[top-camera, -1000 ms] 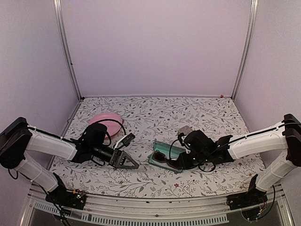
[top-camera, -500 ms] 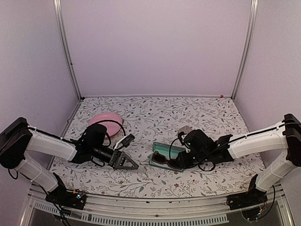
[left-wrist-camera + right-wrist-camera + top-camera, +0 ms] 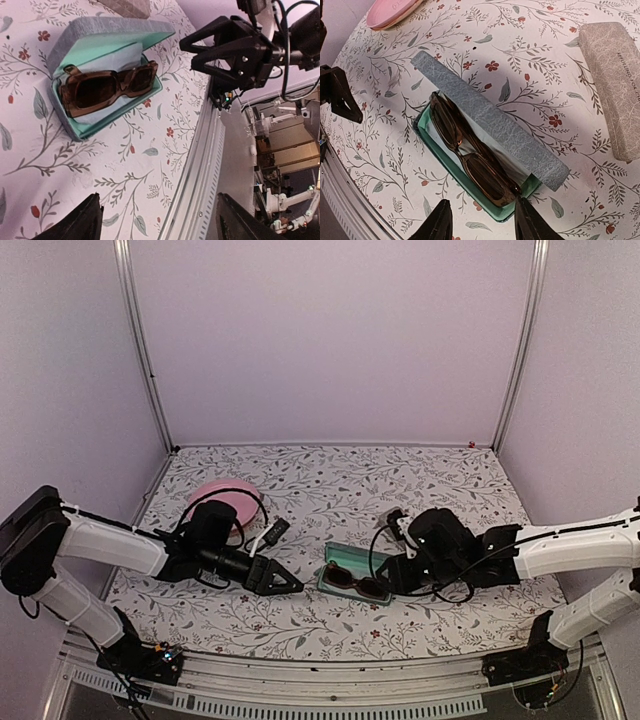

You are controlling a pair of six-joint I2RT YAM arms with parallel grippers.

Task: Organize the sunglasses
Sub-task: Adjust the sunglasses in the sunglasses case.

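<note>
- Brown-lensed dark-framed sunglasses [image 3: 482, 175] lie in the open teal-lined grey case [image 3: 490, 120], seemingly for storage;
- right fingers [image 3: 439, 225] spread, empty, just beside it;
- left fingers [image 3: 80, 222] wide apart, empty.

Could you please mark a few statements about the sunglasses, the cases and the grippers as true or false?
1. The brown sunglasses lie inside the open case. True.
2. The right gripper is clamped on the sunglasses. False: its jaws stand apart, clear of them.
3. The grey-brown case is closed. True.
4. The left gripper is shut. False: it is open and empty.
</note>
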